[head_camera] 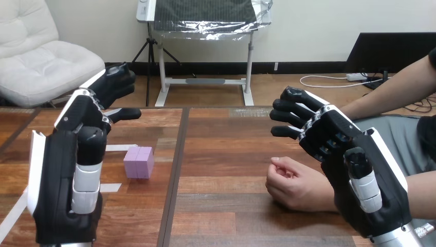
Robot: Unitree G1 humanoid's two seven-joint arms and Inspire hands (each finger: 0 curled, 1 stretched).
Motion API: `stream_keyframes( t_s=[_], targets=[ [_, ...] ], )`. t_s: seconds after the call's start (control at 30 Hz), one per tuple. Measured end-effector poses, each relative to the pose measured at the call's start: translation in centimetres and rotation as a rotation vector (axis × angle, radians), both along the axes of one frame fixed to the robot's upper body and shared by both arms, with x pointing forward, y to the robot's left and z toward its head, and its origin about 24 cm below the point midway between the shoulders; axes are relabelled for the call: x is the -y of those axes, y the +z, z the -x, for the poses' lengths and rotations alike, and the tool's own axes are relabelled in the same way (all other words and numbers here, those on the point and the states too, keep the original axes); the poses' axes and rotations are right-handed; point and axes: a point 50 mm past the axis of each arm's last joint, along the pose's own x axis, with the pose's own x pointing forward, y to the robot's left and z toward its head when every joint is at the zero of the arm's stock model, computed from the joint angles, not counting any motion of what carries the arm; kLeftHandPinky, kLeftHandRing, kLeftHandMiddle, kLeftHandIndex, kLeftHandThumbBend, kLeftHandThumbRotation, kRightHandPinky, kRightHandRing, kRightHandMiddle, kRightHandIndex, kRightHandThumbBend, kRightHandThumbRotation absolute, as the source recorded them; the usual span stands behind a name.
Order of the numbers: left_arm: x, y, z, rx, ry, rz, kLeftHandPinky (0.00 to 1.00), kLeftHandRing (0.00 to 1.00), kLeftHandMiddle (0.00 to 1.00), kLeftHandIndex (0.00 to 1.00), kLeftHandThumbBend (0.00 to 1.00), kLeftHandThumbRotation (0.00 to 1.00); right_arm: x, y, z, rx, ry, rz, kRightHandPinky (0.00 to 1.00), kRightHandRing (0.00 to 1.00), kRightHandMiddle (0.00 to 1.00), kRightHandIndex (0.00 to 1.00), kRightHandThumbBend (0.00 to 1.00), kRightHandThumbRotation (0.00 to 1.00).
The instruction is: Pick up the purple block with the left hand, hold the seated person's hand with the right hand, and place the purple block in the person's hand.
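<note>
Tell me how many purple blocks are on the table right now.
1. The purple block sits on the table left of centre, just right of the left hand and untouched by it. Another could be hidden behind it or the right hand.

From where I stand, the robot's left hand (64, 180) is raised in the lower left of the frame, its white-shelled back turned to the left edge. Its thumb (88, 164) is upright and its fingers (117, 80) reach up and away, loosely extended and apart. In the lower right, the right hand (344, 149) rises from its silver wrist (403, 235) at the bottom edge, with its relaxed, slightly bent fingers (288, 110) pointing left toward the frame's middle.
</note>
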Motion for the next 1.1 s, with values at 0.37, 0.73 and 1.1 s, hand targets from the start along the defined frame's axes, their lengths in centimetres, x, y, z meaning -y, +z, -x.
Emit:
stream_keyframes(
  t_s=[0.37,0.73,1.1],
  targets=[
    [0.0,0.0,0.0,0.0,0.003,-0.001,0.65,0.8,0.78,0.77,0.8,1.0,0.0,0.0,0.0,0.0,0.0,0.0,0.77,0.83,0.83,0.84,0.91,0.81],
    [-0.1,-0.2,-0.3,-0.011,0.019,-0.067,0.67,0.81,0.8,0.79,0.82,1.0,0.0,0.0,0.0,0.0,0.0,0.0,0.77,0.83,0.83,0.84,0.91,0.81],
    [-0.4,-1.0,-1.5,-0.047,0.028,-0.173,0.67,0.82,0.81,0.8,0.85,1.0,0.0,0.0,0.0,0.001,0.0,0.0,0.78,0.83,0.83,0.84,0.91,0.82]
  ],
)
